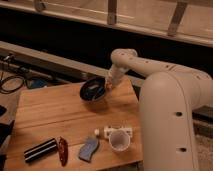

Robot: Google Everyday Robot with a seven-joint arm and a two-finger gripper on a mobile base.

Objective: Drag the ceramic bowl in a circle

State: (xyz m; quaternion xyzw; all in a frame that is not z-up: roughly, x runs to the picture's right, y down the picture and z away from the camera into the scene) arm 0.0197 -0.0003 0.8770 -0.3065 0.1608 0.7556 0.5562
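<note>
- The pincer [106,86] is reaching down over the far part of the bench [45,112]; it is clenched.
- The dark bowl [93,91] is held up just left of the pincer, its right rim meeting it.
- A white cup [119,141] is standing well in front of the pincer, near the bench's front edge.

You see a wooden table [55,115] with bare planks across its middle. Above its far part the ceramic bowl [92,91] is held in the air, and the gripper [107,85] is at the bowl's right rim. Along the near edge, from left to right, lie a black striped object [41,149], a red object [62,150] just beside it, a blue object [89,149], and a white cup [119,141]. A small white item [111,131] lies just behind the cup.
</note>
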